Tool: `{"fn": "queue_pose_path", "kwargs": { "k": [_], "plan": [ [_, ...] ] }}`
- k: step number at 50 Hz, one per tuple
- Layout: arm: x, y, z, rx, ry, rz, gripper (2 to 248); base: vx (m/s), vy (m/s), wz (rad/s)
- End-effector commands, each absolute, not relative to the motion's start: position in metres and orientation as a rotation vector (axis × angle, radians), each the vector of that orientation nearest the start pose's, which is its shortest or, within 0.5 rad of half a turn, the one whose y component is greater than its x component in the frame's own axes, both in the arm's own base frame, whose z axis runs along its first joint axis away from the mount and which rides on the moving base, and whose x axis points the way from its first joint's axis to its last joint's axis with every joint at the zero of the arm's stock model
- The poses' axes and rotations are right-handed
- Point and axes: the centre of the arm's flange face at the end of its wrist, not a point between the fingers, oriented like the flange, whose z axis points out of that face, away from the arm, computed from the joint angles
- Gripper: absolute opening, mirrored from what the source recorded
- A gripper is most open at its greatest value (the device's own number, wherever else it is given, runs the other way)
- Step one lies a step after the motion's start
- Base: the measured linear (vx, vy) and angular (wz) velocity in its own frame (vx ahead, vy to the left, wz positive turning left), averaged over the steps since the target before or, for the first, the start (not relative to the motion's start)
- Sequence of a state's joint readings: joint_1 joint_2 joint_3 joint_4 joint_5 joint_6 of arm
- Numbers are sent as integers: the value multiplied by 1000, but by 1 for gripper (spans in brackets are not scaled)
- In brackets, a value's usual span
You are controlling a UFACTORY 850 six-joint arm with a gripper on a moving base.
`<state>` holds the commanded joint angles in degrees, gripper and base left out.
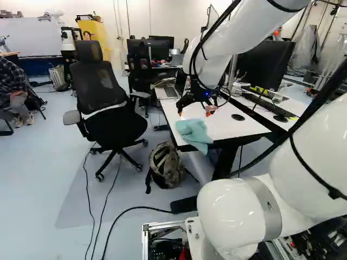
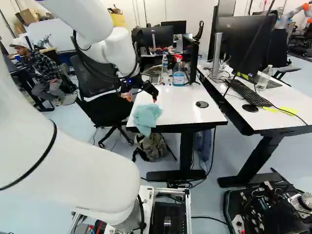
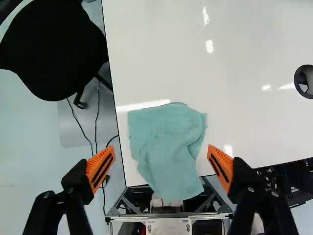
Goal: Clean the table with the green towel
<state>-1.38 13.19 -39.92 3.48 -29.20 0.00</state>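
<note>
Your black gripper [image 1: 194, 112] hovers over the near left corner of a white-topped table [image 2: 180, 109], its jaws spread wide and holding nothing. The wrist view shows you the orange pads [image 3: 100, 169] standing well apart on either side of the green towel [image 3: 168, 142], neither one touching it. The towel lies rumpled on the tabletop beneath the gripper, its near end draped over the table's edge.

Farther back on the same table, you see an upright spray bottle [image 2: 179, 76] of blue liquid with a red trigger head; it wears a label, the print too small to make out. A clear plastic bottle [image 2: 165, 62] stands near it. A round cable grommet [image 2: 202, 104] is set in the white surface, to the right of the towel.

On the neighboring desk [image 2: 297, 100], at the right of the right base view, a black keyboard [image 2: 248, 92] lies below a large monitor [image 2: 243, 41], with a computer mouse [image 2: 250, 108] beside it. Yellow sticky notes [image 2: 288, 111] lie near the mouse; you cannot tell whether they carry writing.

A mesh-backed office chair [image 1: 96, 81] stands to the left of the table, and a camouflage backpack [image 1: 167, 168] slumps on the floor by the table's near end.
</note>
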Motion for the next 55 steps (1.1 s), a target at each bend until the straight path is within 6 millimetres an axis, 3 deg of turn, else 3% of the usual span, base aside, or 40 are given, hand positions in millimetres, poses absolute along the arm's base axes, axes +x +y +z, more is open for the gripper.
{"fn": "queue_pose_path", "kwargs": {
  "k": [27, 55],
  "plan": [
    [378, -6, 521, -3033, 107, -673, 247, 0, 0, 0],
    [374, -6, 503, -3015, 102, -781, 247, 0, 0, 0]
  ]
}}
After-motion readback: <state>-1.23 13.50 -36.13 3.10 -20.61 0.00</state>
